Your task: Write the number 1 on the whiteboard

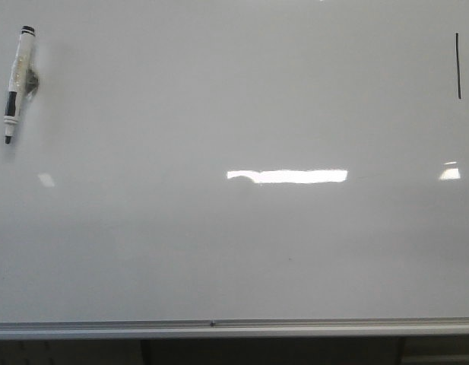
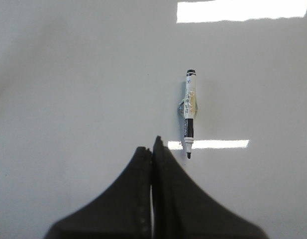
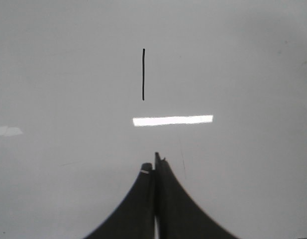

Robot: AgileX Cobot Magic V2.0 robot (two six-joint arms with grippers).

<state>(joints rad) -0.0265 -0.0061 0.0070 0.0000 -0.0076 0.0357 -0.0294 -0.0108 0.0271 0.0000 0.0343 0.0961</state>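
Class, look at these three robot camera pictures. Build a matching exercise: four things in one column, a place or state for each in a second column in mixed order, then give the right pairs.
Things
1. marker pen
2. number 1
3. whiteboard rim
4. left gripper

Places or states
A. silver-grey strip along the near edge
B. shut, holding nothing
C. lying far left in the front view, uncapped
D. thin black stroke, far right in the front view

Pairs: 1-C, 2-D, 3-A, 4-B

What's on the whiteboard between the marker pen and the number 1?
Nothing but bare whiteboard with light reflections lies between the marker pen and the number 1, as the front view shows.
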